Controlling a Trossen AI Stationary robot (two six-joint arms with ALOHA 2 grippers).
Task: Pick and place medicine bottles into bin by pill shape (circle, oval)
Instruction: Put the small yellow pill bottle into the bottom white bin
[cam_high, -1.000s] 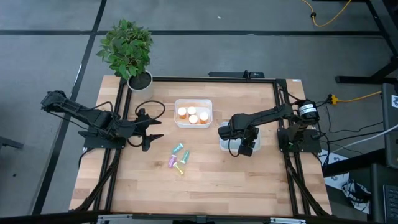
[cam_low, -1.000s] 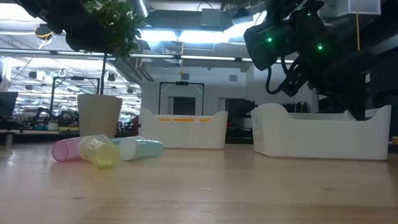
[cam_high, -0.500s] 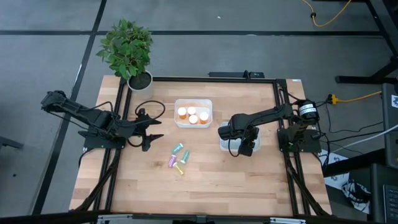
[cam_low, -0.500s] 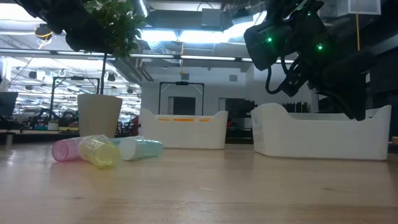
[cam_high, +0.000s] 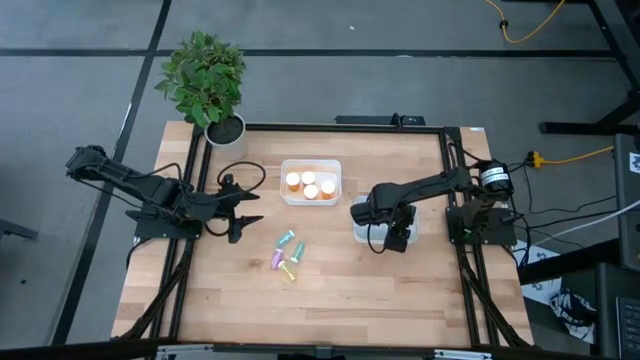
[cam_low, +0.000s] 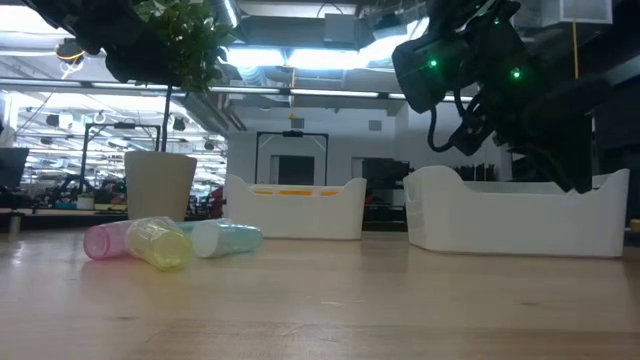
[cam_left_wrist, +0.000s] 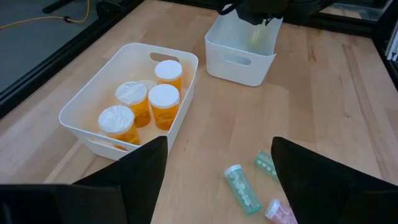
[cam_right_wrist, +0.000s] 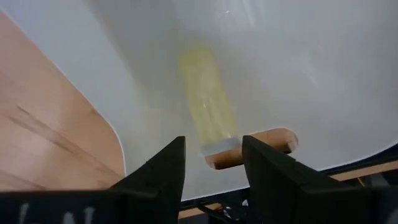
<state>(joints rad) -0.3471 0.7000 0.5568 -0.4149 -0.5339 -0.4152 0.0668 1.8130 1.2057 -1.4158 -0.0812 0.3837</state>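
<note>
A white plastic bin (cam_high: 311, 181) with rounded corners and a handle slot sits mid-table on the pale wood table (cam_high: 330, 300); in it stand four orange bottles (cam_left_wrist: 165, 106) with round white caps, packed close together. Just to its right, toward the right arm's base, sits a second white bin (cam_left_wrist: 240, 48), and the right gripper (cam_high: 395, 238) hangs over it with fingers (cam_right_wrist: 157, 168) spread; a pale yellow bottle (cam_right_wrist: 208, 102) lies on its side on the smooth white floor of that bin. Near the first bin, toward the table's front edge, a loose cluster of pastel bottles (cam_high: 288, 255) lies on its side on the wood: teal, green, pink and yellow, translucent and cylindrical. The left gripper (cam_high: 243, 208) waits to the first bin's left, fingers (cam_left_wrist: 140, 168) spread wide, holding nothing. A leafy potted plant (cam_high: 207, 85) stands at the corner beyond the left arm.
</note>
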